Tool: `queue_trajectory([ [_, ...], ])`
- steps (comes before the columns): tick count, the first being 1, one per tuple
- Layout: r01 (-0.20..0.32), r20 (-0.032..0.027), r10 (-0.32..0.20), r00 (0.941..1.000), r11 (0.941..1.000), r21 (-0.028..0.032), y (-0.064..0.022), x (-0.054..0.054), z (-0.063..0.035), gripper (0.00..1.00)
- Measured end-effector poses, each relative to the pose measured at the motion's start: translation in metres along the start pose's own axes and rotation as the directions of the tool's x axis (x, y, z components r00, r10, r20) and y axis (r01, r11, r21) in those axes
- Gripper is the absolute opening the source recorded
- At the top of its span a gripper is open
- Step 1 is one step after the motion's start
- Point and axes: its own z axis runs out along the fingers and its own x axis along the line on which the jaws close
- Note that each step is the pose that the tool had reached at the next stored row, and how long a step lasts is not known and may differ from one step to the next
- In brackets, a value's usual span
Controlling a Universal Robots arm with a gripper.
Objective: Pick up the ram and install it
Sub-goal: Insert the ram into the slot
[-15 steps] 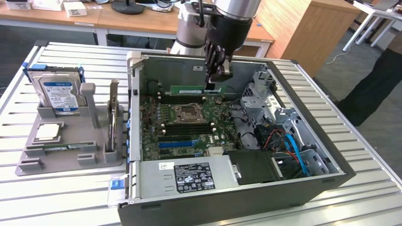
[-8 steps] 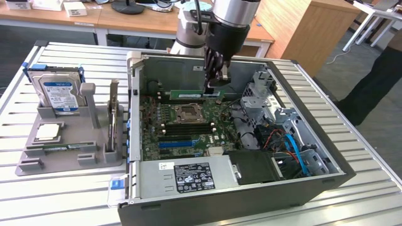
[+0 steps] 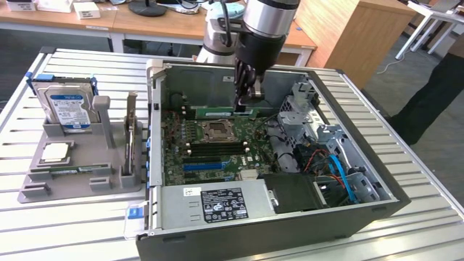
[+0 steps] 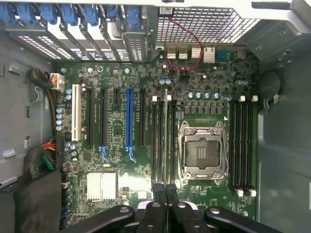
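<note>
1. The gripper [image 3: 244,107] [image 4: 165,192] has its two jaws pinched almost all the way together. Only a thin gap is left between them.
2. The ram [image 3: 217,112] [image 4: 166,138] sits in that gap, and the jaws hold it by its top edge.
3. The ram is a long, thin green stick standing on its edge, up above the board inside the computer case [image 3: 254,242].
4. In the wrist view the ram looks like a thin line. It runs straight along the black memory slots [image 4: 158,141], right in line with them.
5. The ram is not yet pushed down into a slot or even resting on top.
6. Just beside these slots is the CPU socket [image 3: 216,131] [image 4: 201,150], a shiny silver square.
7. On the other side of the socket there are more black slots [image 3: 214,147] [image 4: 241,145].
8. The case lies on its side with its big side open, on a table [image 3: 80,234] made of grey slats.
9. At the exterior view's left, a grey tray [image 3: 69,191] sits just beside the case.
10. On the tray a hard drive [image 3: 69,106] with a blue label stands up, and a tall card [image 3: 131,136] stands up too.
11. A second green stick [image 3: 71,172] lies flat on the tray, well apart from the gripper.
</note>
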Motion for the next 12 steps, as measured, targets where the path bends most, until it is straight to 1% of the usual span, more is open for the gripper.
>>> queue_trajectory([
  [12, 0.000, 0.0001, 0.000, 1.0000, 1.0000, 0.0033, 0.0016, 0.000, 0.0141, 0.12],
])
